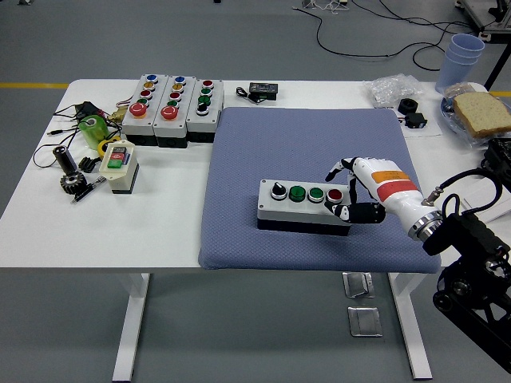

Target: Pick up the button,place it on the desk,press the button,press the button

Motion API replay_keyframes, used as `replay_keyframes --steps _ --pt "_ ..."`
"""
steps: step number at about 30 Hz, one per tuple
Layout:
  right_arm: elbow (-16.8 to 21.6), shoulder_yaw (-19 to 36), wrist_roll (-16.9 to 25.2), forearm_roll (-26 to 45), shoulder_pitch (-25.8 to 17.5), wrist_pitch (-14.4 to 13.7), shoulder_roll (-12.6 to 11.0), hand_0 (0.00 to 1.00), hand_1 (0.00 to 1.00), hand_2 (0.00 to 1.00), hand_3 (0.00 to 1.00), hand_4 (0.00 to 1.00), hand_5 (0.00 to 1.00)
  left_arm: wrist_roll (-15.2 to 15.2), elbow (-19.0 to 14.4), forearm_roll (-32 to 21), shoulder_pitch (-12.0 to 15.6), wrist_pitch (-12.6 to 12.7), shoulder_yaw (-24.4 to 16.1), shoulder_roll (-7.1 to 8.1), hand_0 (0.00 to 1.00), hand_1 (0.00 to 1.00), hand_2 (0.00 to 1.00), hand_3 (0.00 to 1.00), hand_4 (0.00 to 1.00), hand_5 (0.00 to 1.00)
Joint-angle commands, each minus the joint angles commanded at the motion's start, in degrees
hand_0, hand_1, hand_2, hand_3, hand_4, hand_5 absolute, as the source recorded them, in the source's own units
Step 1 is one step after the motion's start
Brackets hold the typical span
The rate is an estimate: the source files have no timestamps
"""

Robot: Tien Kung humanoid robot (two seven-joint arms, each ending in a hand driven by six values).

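Observation:
A grey button box (305,204) lies on the blue mat (271,144), carrying a black knob, two green buttons and a red button (334,194) at its right end. My right hand (337,193) sits at that right end. Its fingers (338,170) are curled above the box's back corner, and its black thumb (357,212) lies along the front right corner. The box rests flat on the mat. My left arm is out of view.
Three larger button boxes (172,101) stand at the back left, with a small cream box (119,164), a green object (93,128) and a gear (70,182) nearby. Blue cups (465,54), bread (481,112) and a plastic bag (394,88) are at the back right.

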Motion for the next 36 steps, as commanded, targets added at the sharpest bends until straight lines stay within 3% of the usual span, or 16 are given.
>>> replay_keyframes --steps 36 --pt "-1.75 -0.99 -1.20 -0.71 -2.65 0.43 -0.15 0.162 0.002 0.220 0.556 0.798 0.309 0.27 0.00 1.48 0.82 -0.39 -0.28 -0.26 0.645 0.605 0.590 0.563 0.315 0.857"
